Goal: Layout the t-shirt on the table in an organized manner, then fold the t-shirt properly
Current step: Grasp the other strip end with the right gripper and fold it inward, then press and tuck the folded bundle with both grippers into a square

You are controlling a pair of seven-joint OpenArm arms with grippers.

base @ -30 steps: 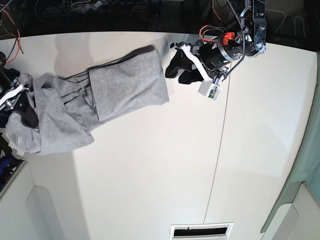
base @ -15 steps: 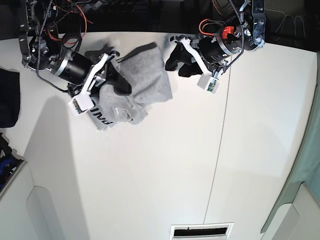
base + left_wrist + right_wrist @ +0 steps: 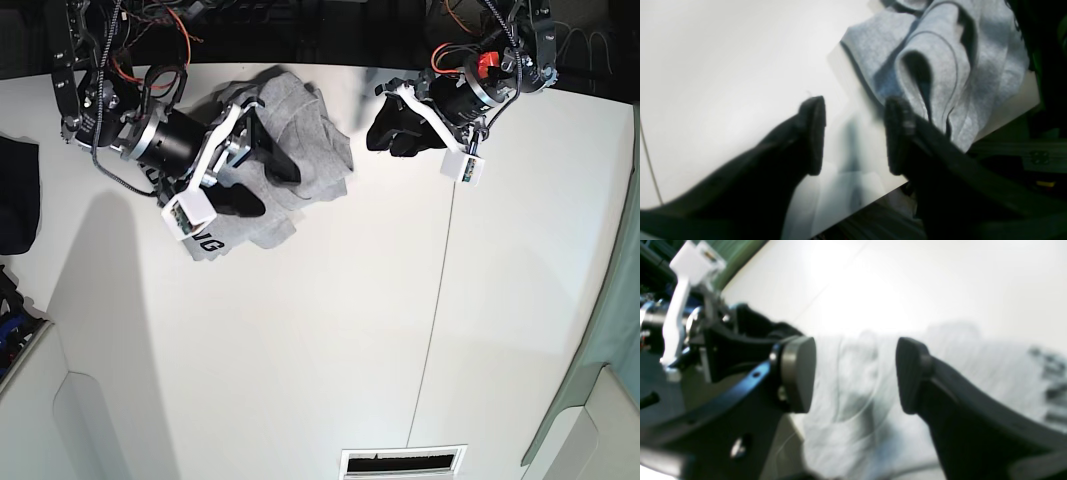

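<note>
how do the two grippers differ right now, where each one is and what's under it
The right gripper hovers directly over the bunched t-shirt; the left gripper sits beside it, off its edge. Between the right gripper's pads is grey cloth; between the left's is bare table. The right one is on the base view's left, the left one on its right. Both stand open, gripping nothing.

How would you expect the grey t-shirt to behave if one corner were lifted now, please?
The t-shirt lies bunched in soft folds, so it would probably droop and trail rather than hold shape. On the smooth table it would likely slide easily.
</note>
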